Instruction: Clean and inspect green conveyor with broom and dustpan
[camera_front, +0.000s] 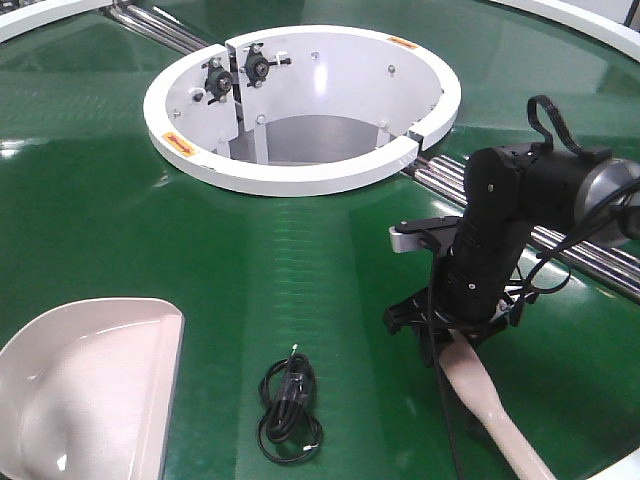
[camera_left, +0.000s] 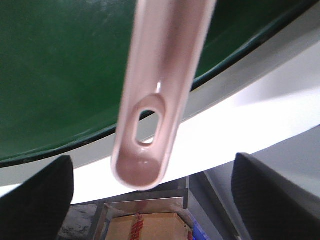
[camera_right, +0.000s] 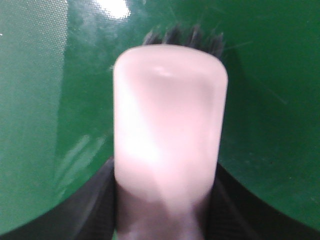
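Right wrist-mounted view shows right fingers clamped on the broom; keep bristles still, with the dustpan well left of them.

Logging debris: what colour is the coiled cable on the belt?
The cable is black; front view shows it best.

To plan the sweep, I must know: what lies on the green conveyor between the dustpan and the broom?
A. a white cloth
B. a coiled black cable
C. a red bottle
B: a coiled black cable lies on the green conveyor, between the dustpan and the broom.
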